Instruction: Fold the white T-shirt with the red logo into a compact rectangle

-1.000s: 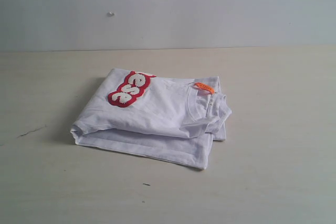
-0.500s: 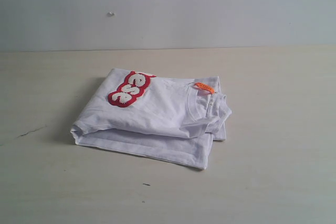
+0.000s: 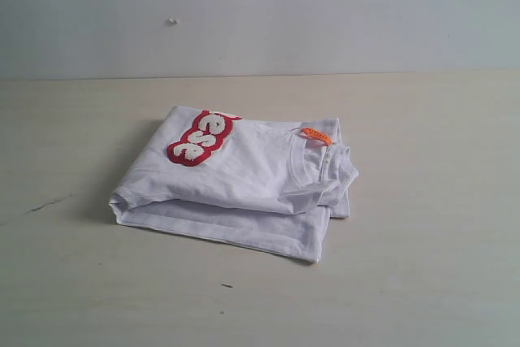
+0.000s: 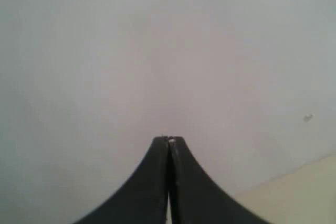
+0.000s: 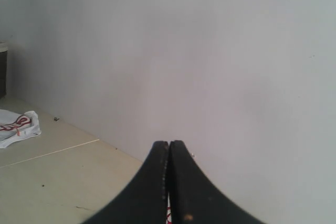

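The white T-shirt [image 3: 244, 180] lies folded into a rough rectangle in the middle of the table in the exterior view. Part of the red logo [image 3: 201, 138] shows on its top layer at the far left. The orange tag [image 3: 317, 136] sits at the collar on the right. Neither gripper appears in the exterior view. In the left wrist view, my left gripper [image 4: 168, 139] is shut with nothing in it and faces a blank wall. My right gripper [image 5: 169, 142] is also shut and empty; a sliver of red and white shows through the gap low between its jaws.
The pale wooden table [image 3: 422, 217] runs back to a grey-white wall [image 3: 325, 14]. A small dark speck [image 3: 226, 285] lies in front of the shirt. In the right wrist view a white cloth with red marks [image 5: 16, 124] lies far off on the table.
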### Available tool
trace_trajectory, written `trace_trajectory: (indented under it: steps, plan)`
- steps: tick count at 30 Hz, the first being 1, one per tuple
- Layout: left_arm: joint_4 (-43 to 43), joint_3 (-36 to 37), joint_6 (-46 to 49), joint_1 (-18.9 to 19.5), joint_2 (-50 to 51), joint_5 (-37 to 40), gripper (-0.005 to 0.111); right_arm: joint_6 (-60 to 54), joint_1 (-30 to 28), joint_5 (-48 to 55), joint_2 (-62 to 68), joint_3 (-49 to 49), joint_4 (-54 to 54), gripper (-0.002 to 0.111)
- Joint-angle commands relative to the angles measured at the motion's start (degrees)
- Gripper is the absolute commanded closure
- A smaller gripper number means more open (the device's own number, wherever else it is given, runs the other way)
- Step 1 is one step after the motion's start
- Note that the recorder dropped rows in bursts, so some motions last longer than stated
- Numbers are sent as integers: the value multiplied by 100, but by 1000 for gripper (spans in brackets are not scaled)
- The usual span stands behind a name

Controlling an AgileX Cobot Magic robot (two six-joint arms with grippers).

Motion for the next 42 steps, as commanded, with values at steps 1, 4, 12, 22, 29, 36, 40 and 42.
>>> trace_trajectory:
  steps: [1, 4, 12, 22, 29, 36, 40, 42]
  plan:
    - [21, 352, -13, 10, -18, 6, 107, 6, -2, -9, -16, 6, -21, 108]
    - [21, 617, -13, 10, -18, 6, 107, 6, -2, -9, -16, 6, -21, 108]
    - [21, 1657, -13, 10, -18, 6, 107, 6, -2, -9, -16, 6, -21, 108]
    - [21, 2930, -13, 10, -18, 6, 107, 6, -2, -9, -16, 6, -21, 108]
    - [-89, 2930, -13, 10, -18, -120, 107, 6, -2, -9, -16, 6, -21, 108]
    - [-89, 2930, -13, 10, -18, -123, 107, 6, -2, -9, -16, 6, -21, 108]
    - [-89, 2930, -13, 10, -18, -123, 107, 6, -2, -9, -16, 6, -21, 108]
    - [-89, 2930, -13, 10, -18, -123, 107, 6, -2, -9, -16, 6, -21, 108]
